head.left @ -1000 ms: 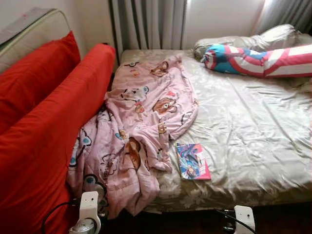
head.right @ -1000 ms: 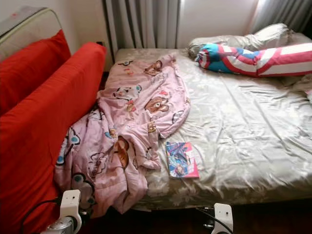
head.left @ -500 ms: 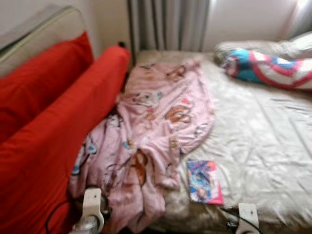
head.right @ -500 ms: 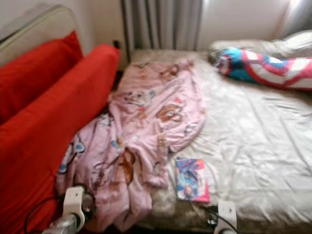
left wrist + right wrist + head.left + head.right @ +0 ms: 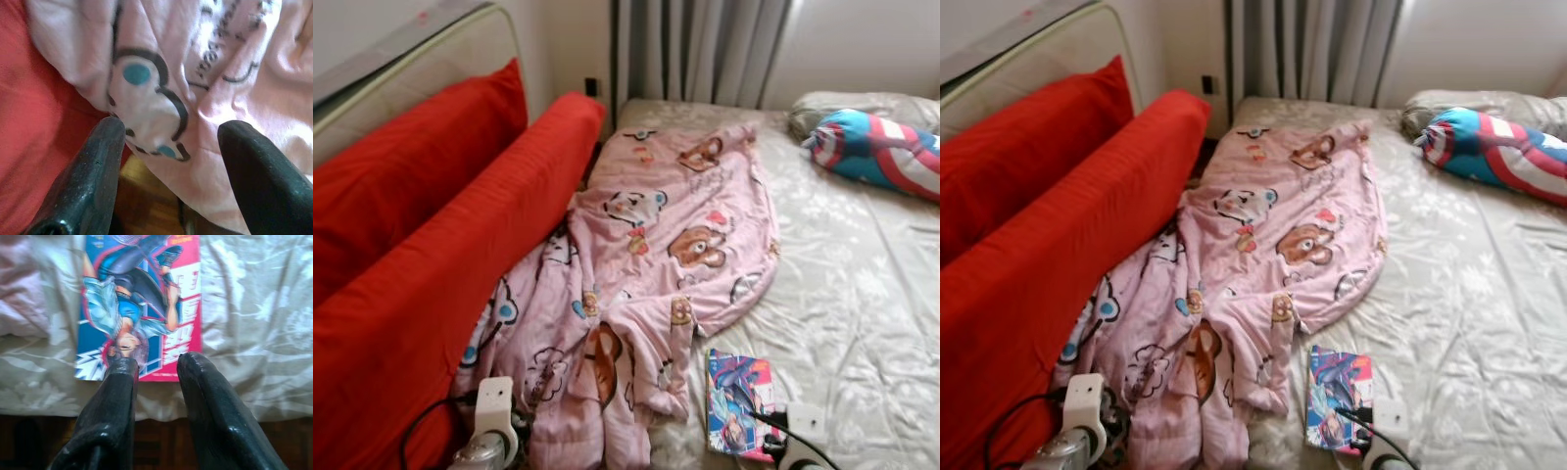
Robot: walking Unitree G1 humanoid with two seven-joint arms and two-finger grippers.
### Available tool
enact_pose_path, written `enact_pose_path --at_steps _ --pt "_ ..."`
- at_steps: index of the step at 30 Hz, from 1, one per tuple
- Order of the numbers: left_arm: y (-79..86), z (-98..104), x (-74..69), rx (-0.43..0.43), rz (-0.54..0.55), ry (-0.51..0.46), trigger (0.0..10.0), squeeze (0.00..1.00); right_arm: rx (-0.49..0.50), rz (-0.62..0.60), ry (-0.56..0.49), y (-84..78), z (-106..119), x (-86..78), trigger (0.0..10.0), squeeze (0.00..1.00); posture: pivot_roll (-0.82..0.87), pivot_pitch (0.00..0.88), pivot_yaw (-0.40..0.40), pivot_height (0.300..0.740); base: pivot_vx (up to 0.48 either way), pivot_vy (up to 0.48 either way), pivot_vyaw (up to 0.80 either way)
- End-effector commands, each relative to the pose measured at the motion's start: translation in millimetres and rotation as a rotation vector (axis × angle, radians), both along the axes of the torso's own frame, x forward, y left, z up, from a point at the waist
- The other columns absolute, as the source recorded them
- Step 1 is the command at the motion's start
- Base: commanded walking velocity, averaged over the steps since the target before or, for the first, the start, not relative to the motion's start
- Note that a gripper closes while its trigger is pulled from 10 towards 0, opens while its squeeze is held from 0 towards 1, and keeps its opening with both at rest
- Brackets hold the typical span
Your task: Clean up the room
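A pink cartoon-print blanket point(image 5: 656, 245) lies crumpled along the left side of the bed point(image 5: 862, 294) and hangs off its near corner. A colourful comic book point(image 5: 736, 401) lies flat on the sheet by the front edge, to the right of the blanket. My left gripper point(image 5: 171, 142) is open just above the hanging blanket edge point(image 5: 205, 73), where it meets the red cushion. My right gripper point(image 5: 156, 363) is open with a narrow gap. It hovers over the near edge of the comic book point(image 5: 142, 298) and holds nothing.
Two long red cushions point(image 5: 431, 264) lean against a pale padded board point(image 5: 411, 59) on the left, tight against the bed. A blue, red and white striped pillow point(image 5: 876, 152) lies at the far right. Grey curtains point(image 5: 705, 49) hang behind. Wooden floor point(image 5: 146, 205) runs below the bed edge.
The camera has turned left and moved closer, so the bed and pillow have slid right in the picture. The right wrist now sits over the comic book's near corner.
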State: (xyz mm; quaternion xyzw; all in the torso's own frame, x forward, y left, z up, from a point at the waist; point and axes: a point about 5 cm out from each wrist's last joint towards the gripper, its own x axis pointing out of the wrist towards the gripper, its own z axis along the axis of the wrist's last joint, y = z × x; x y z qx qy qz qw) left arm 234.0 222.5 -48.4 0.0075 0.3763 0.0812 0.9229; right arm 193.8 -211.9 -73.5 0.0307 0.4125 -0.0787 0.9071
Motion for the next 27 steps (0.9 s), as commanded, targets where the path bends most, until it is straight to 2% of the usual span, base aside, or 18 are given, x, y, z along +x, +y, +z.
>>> enact_pose_path --at_steps 1,3,5,8,13,14,16,17,18,20,27 --pt "-3.2 -3 -3.3 0.010 -0.034 0.004 10.0 0.00 -0.008 -0.036 0.003 -6.9 -2 -7.9 10.0 0.00 -0.07 0.071 -0.026 0.740 0.000 0.000 0.00" --pt "-3.3 -2 -3.0 0.011 -0.035 0.000 10.0 0.00 -0.007 -0.037 -0.001 -6.9 -2 -7.6 10.0 0.00 -0.07 0.071 -0.026 0.740 0.000 0.000 0.00" --pt "-3.8 0 -0.4 0.014 -0.039 -0.043 10.0 0.00 -0.019 -0.030 -0.056 -7.8 2 -3.9 10.0 0.00 -0.06 0.070 -0.023 0.740 0.000 0.000 0.00" --pt "-4.7 5 3.4 0.008 -0.052 -0.109 10.0 0.00 -0.057 0.043 -0.119 -7.1 7 2.2 10.0 0.00 -0.06 0.068 -0.023 0.740 0.000 0.000 0.00" --pt "-6.8 10 7.6 -0.009 -0.091 -0.180 10.0 0.00 -0.044 0.043 -0.195 -5.8 12 6.0 10.0 0.00 -0.06 0.061 -0.019 0.740 0.000 0.000 0.00" --pt "-8.6 31 31.6 0.016 -0.123 -0.289 10.0 0.00 -0.044 0.038 -0.210 -5.7 13 6.4 10.0 0.00 -0.07 0.057 -0.014 0.740 0.000 0.000 0.00" --pt "-13.4 66 63.8 0.031 -0.156 -0.471 10.0 0.00 -0.045 0.030 -0.247 -5.8 15 7.2 10.0 0.00 -0.07 0.052 -0.013 0.740 0.000 0.000 0.00" --pt "-14.2 73 68.3 0.018 -0.158 -0.519 10.0 0.00 -0.079 0.064 -0.396 -0.5 42 45.4 10.0 0.00 -0.07 0.050 -0.013 0.740 0.000 0.000 0.00" --pt "-14.7 78 71.7 0.012 -0.162 -0.553 10.0 0.00 -0.102 0.087 -0.506 4.6 64 71.7 10.0 0.00 -0.07 0.050 -0.013 0.740 0.000 0.000 0.00" --pt "-18.9 91 77.6 0.006 -0.185 -0.643 10.0 0.00 -0.062 0.093 -0.713 16.1 101 104.0 10.0 0.00 -0.07 0.045 -0.015 0.740 0.000 0.000 0.00" --pt "-24.5 100 78.0 0.002 -0.235 -0.726 10.0 0.00 -0.084 0.107 -0.825 21.1 120 114.8 10.0 0.00 -0.06 0.034 -0.019 0.740 0.000 0.000 0.00"
